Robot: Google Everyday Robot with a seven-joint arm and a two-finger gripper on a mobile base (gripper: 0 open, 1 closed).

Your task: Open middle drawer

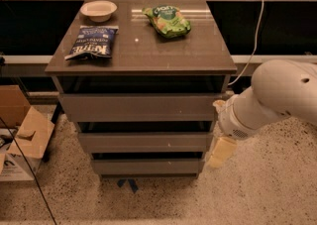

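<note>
Worktop (163, 53) carries white bowl (98, 10) far left, blue chip bag (92, 42) just nearer, green snack bag (168, 21) far centre. Gripper (221, 152) hangs well below the worktop's right edge.

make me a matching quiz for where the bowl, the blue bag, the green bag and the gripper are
Things
1. bowl
2. blue bag
3. green bag
4. gripper

Places
A. left side of the cabinet top, nearer the front edge
B. off the cabinet, low, just right of the middle drawer
C. back left corner of the top
D. back of the top, right of centre

Pairs: 1-C, 2-A, 3-D, 4-B
</note>
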